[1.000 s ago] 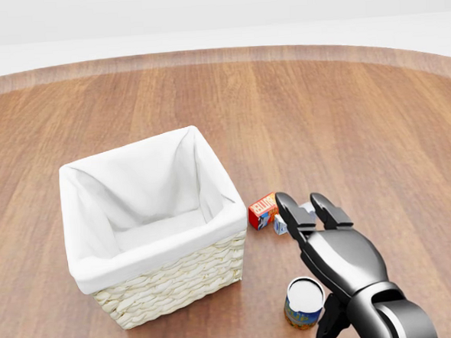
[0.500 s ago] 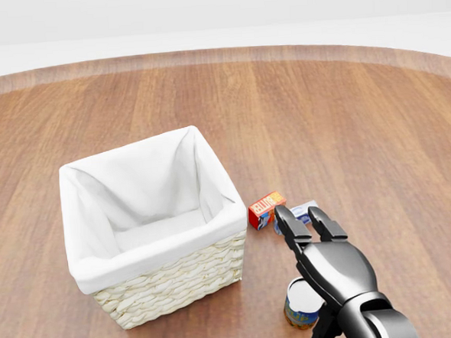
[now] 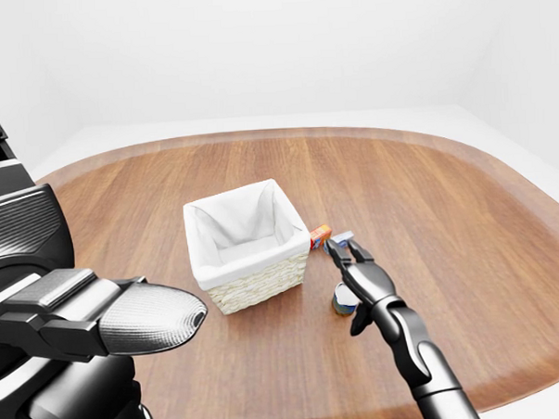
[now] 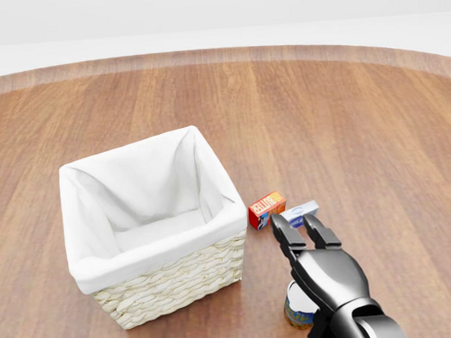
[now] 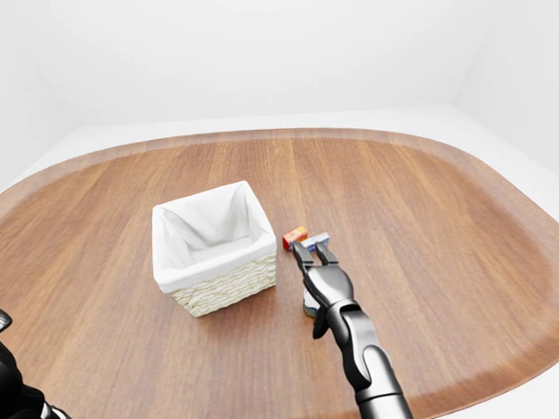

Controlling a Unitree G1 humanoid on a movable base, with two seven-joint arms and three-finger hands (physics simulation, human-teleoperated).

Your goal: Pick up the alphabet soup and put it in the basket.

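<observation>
The right robot hand (image 4: 311, 248) hung low at the bottom right of the head view with its fingers spread open and nothing in them, right over the alphabet soup (image 4: 298, 310), which stood upright on the desk (image 4: 361, 130) partly hidden under the palm. Just above the fingertips lay a small red box (image 4: 266, 209) and a small white and blue box (image 4: 300, 213), side by side. To the left sat the basket (image 4: 171, 283) with its white cloth lining, and the left robot hand (image 3: 126, 318) showed only as a big dark shape at the lower left of the left-eye view, so I could not tell if it was open.
</observation>
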